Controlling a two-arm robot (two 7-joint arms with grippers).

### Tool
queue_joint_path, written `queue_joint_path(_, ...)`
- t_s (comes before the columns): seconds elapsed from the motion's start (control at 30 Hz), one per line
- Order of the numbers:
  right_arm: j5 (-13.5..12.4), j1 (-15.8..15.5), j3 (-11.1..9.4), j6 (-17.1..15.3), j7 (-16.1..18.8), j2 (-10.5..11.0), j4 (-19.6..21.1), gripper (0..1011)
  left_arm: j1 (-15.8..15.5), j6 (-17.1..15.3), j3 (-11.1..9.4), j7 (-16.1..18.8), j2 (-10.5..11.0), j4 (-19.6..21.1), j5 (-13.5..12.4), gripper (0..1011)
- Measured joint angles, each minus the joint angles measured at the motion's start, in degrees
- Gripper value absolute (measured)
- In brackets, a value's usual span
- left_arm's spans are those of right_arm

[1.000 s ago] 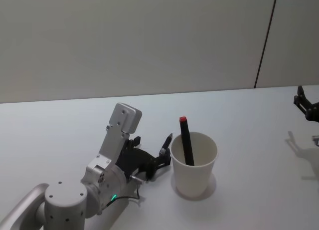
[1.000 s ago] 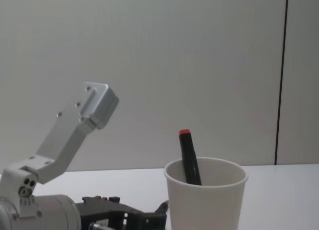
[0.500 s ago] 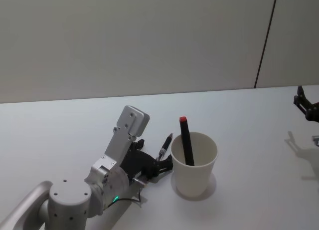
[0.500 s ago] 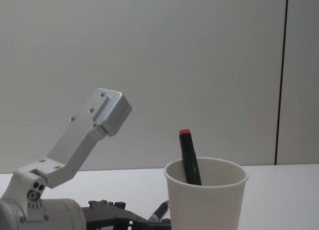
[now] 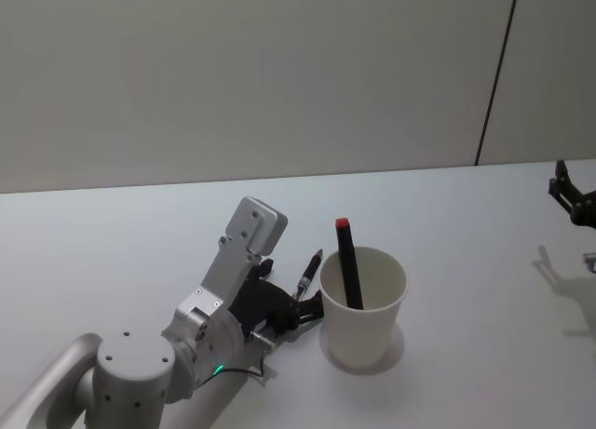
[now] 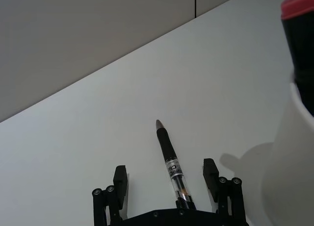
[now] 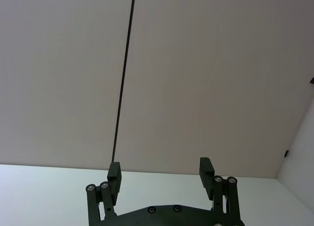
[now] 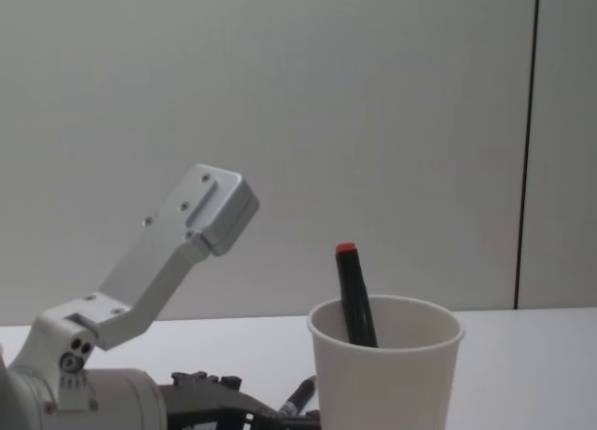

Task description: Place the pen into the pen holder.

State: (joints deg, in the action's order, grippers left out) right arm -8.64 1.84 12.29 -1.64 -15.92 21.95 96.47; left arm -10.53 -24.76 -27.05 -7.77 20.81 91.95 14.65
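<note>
The white table (image 5: 466, 224) runs back to a plain grey wall, and the left arm (image 5: 200, 331) reaches across it from the near left corner, its silver wrist link slanting up and away. The pen holder (image 5: 363, 341) – a plain white paper cup with a rolled rim, tapering downward – stands upright on the table right of that arm, and a black marker (image 5: 347, 271) with a red cap leans inside it, its top well above the rim. The left gripper (image 6: 166, 171) sits low over the table just beside the cup with its jaws spread wide, one black finger on each side of the pen (image 6: 168, 150) and neither touching it. The pen lies on the table outside the cup, close to its left wall – a slim thing with a black grip, a clear labelled barrel and a grey pointed tip aimed away from the gripper. The right gripper (image 7: 160, 167) hangs parked at the far right, well apart from the cup, its jaws also wide
</note>
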Motion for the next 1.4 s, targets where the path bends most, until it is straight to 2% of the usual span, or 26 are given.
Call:
queue_joint_path(0.13,0.0,0.0,0.0,0.0,0.0,0.0,0.0,1002,0.0,-0.1,-0.1,-0.2,0.0,0.0,-0.2,929)
queue_joint_path(0.47,0.0,0.0,0.0,0.0,0.0,0.0,0.0,1002,-0.1,-0.4,-0.2,-0.5,-0.1,0.0,-0.7,693)
queue_joint_path(1.4,0.0,0.0,0.0,0.0,0.0,0.0,0.0,1002,-0.1,-0.5,-0.1,-0.6,-0.1,-0.1,-1.1,512)
